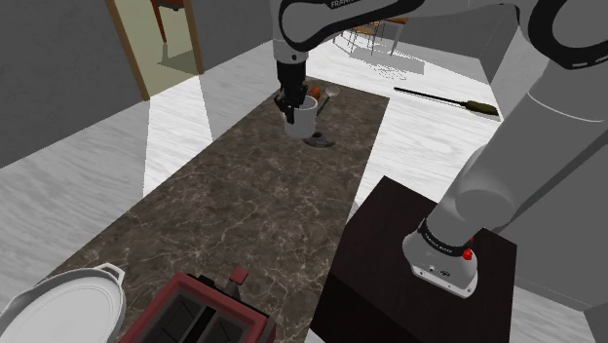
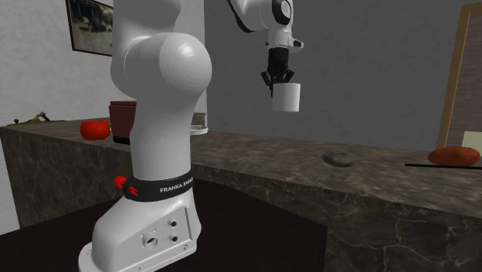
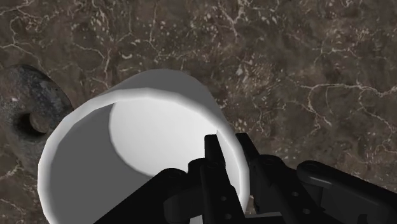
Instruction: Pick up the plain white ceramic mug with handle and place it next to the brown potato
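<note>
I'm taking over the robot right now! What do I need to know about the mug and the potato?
Gripper: shut on the white mug, pinching its rim with one finger inside and one outside.
Mug: in the air above the dark marble counter, touching nothing else.
Potato: lying on the counter toward the second exterior view's right, well apart from the mug. In that view a dark grey round thing lies on the counter between them.
Done: the pick-up.
Left: carry the mug over, set it down beside the potato, let go.
</note>
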Robot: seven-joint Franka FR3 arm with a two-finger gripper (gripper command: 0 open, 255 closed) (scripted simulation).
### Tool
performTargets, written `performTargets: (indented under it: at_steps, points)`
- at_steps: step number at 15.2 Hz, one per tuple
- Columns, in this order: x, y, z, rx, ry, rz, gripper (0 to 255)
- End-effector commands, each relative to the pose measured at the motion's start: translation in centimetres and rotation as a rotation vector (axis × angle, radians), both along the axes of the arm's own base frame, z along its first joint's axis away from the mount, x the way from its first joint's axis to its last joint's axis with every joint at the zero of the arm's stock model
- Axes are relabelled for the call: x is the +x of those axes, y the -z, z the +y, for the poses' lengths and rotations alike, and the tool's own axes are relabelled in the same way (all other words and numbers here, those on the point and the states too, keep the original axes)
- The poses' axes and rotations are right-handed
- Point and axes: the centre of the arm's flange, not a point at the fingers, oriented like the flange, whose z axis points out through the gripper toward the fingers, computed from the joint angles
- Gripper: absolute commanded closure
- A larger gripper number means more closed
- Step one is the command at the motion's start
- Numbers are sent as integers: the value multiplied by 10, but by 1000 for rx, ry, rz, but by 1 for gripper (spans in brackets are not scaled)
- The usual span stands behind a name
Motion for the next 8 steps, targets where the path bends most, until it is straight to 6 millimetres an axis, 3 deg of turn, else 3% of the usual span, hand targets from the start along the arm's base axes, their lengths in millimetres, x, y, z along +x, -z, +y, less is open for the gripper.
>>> performTargets:
  at_steps: [1,8]
  points:
    - [8,0,-25,0,-1,-1,255]
    - [25,0,-116,0,-1,-1,255]
